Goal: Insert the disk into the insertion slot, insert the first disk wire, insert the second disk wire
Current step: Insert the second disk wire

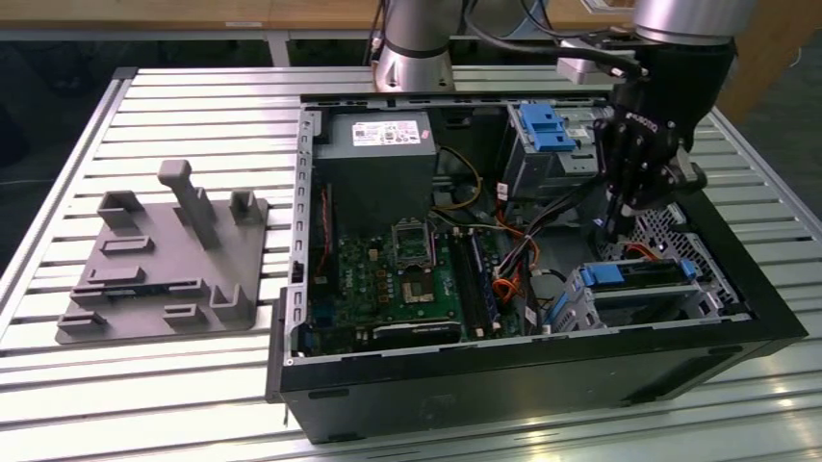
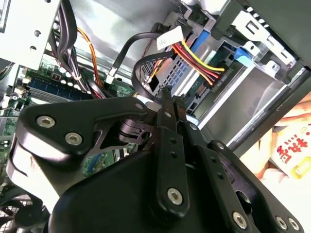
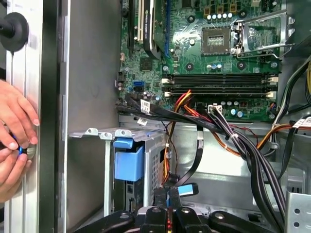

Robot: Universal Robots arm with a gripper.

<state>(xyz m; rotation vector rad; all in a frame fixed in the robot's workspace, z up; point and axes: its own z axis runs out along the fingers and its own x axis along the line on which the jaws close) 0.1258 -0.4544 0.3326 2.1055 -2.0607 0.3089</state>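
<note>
**Black fingers pinched at the drive's cabling**

Black jaws of the gripper (image 2: 167, 99) stand pressed together, apparently on a wire connector beside the red-yellow power lead (image 2: 197, 60). The silver-grey disk in its blue carrier (image 1: 638, 274) already sits in the perforated grey sheet-metal insertion slot (image 1: 594, 306), at the exterior view's right. Wire insertion seems in hand; seating calls for straight alignment.

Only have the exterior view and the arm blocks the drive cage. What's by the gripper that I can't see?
Observer: In the first wrist view, a black cable with a blue connector ends right beside the gripper.
Operator: Anyone near the case?
Observer: Yes, a person's hands are at its outer edge, pinching something small and blue.
Operator: Power wires?
Observer: In the second wrist view, a red-yellow wire bundle runs to the insertion slot; whether it is seated, can't tell.
</note>
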